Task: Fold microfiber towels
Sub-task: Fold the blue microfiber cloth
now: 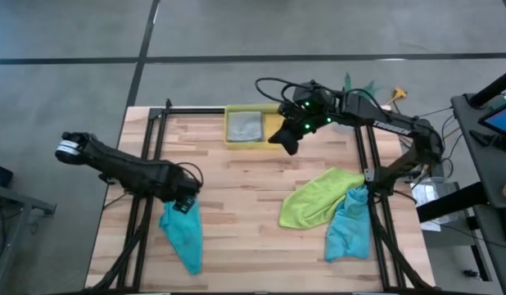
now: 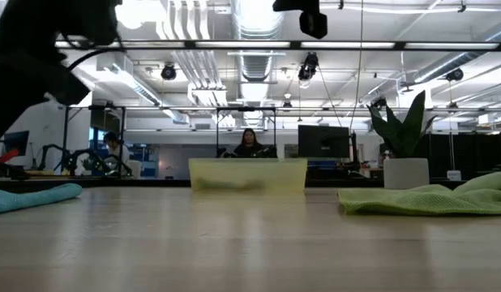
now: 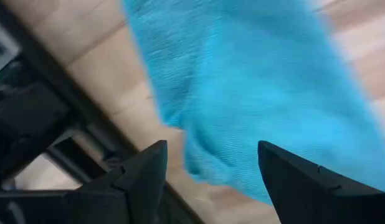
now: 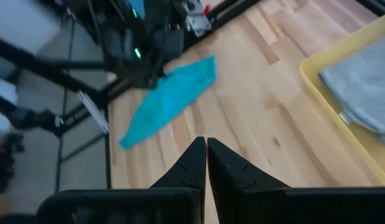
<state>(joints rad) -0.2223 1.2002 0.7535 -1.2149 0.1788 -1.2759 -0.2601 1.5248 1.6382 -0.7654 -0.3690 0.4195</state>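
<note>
My left pincer hangs low over the front left part of the wooden tabletop, and its two fingers stand wide apart with nothing between them. Directly under it lies one teal towel, crumpled into a long strip that runs toward the front edge; in my left wrist view its upper end fills the space just beyond my fingertips, but I cannot tell if the cloth touches them. On the right side of the tabletop the lime green towel lies spread and wrinkled, and the second teal towel lies just beside it, nearer to the front right corner, with their edges touching. Farther back, my right pincer hovers above the tabletop near the right end of the yellow bin, with its fingers pressed together and holding nothing. The bin stands at the far edge of the tabletop, about in the middle, and the grey towel lies folded flat inside it. Beyond the tabletop, in the low view, a person sits behind the bin, and a potted plant stands to the right.
</note>
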